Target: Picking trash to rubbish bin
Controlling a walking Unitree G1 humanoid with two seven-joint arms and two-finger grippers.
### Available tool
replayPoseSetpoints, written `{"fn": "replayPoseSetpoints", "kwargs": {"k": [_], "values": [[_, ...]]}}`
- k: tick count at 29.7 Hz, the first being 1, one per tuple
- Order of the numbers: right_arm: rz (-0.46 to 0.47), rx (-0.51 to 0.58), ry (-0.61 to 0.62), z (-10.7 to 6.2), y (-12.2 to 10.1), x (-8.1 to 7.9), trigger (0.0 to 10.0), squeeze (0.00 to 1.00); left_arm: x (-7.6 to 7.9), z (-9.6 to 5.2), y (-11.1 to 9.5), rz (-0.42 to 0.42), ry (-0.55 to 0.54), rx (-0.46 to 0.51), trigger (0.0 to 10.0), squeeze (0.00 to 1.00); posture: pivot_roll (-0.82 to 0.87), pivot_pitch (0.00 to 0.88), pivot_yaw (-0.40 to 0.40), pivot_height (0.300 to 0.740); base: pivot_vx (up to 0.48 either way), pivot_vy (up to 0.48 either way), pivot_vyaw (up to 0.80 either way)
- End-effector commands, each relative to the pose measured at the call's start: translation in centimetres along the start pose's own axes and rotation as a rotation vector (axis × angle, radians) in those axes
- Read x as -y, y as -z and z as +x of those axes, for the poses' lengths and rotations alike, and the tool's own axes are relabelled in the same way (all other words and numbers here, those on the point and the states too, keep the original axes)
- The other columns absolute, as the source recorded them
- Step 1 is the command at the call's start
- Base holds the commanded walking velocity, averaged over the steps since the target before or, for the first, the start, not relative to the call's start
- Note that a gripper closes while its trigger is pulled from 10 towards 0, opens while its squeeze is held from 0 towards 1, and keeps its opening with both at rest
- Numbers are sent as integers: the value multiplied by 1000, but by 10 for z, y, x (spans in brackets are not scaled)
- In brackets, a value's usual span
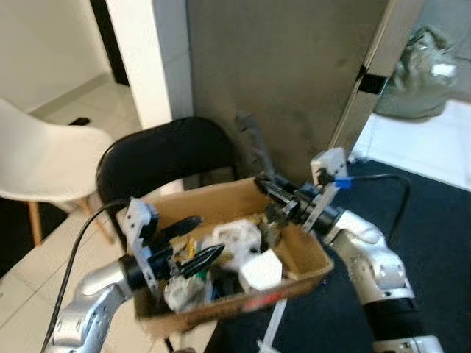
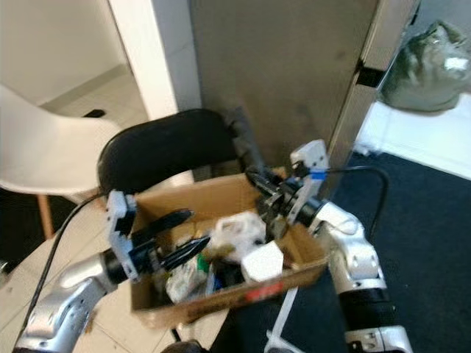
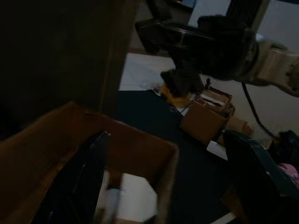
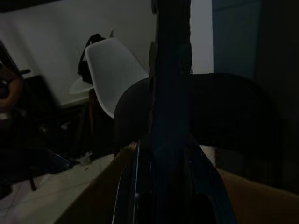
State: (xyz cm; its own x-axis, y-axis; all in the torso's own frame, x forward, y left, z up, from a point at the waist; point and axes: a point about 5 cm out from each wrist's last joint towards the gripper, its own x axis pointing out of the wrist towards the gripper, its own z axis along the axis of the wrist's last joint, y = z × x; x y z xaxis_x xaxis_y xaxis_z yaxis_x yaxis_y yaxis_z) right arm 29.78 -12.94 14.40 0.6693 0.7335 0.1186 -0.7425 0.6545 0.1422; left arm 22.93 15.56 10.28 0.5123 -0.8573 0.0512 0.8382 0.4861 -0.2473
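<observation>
Directly before the robot, an open cardboard box (image 1: pixel 309 254) serves as the rubbish bin, resting on the seat of a black chair (image 1: pixel 165 151) and already packed with crumpled white trash (image 1: pixel 239 239). The left gripper (image 1: pixel 197 243) hovers over the box's near left part, its two black fingers spread apart with nothing between them, tips pointing inward toward the white pile just ahead of them. The right gripper (image 1: pixel 272 193) sits at the box's far right corner, just above the rim. Its fingers are clamped together on a long, dark, flat strip (image 1: pixel 254 147) that stands nearly upright, its long axis running from the gripper up past the chair back, with a slight tilt away from the robot.

By the look of it, the step in hand is the drop: the strip has reached the box and is not yet let go. The next move likely calls for bringing the gripper a little further inward over the trash, tipping the strip down so its length fits inside the walls, then parting the fingers.

Beyond the left gripper stands a white chair (image 1: pixel 40 158).
</observation>
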Motion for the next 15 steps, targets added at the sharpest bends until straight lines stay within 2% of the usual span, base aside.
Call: {"fn": "replayPoseSetpoints", "kwargs": {"k": [1, 2, 3, 4, 5, 15], "values": [[-8, -7, 10, -3, -1, 3, 10000, 78, 1, 1, 0, 3, 5, -1, 10000, 0, 27, 0, -6, 740, 0, 0, 0], [-8, -7, 8, -3, -1, 3, 10000, 600, 1, 1, 0, 3, 6, -2, 10000, 0, 27, 0, -6, 740, 0, 0, 0], [-8, -8, 7, -3, -1, 3, 10000, 859, 1, 1, 0, 3, 6, -2, 10000, 0, 27, 0, -6, 740, 0, 0, 0], [-8, -8, 7, -3, -1, 3, 10000, 859, 1, 1, 0, 3, 6, -2, 10000, 0, 27, 0, -6, 740, 0, 0, 0], [-7, -9, 6, -3, -1, 3, 10000, 1000, 2, 1, -1, 4, 7, -2, 10000, 0, 27, 0, -6, 740, 0, 0, 0], [-14, -7, 18, -3, -1, 3, 10000, 1000, 2, 1, -2, 3, 5, -1, 10000, 0, 27, 0, -6, 740, 0, 0, 0]]}}
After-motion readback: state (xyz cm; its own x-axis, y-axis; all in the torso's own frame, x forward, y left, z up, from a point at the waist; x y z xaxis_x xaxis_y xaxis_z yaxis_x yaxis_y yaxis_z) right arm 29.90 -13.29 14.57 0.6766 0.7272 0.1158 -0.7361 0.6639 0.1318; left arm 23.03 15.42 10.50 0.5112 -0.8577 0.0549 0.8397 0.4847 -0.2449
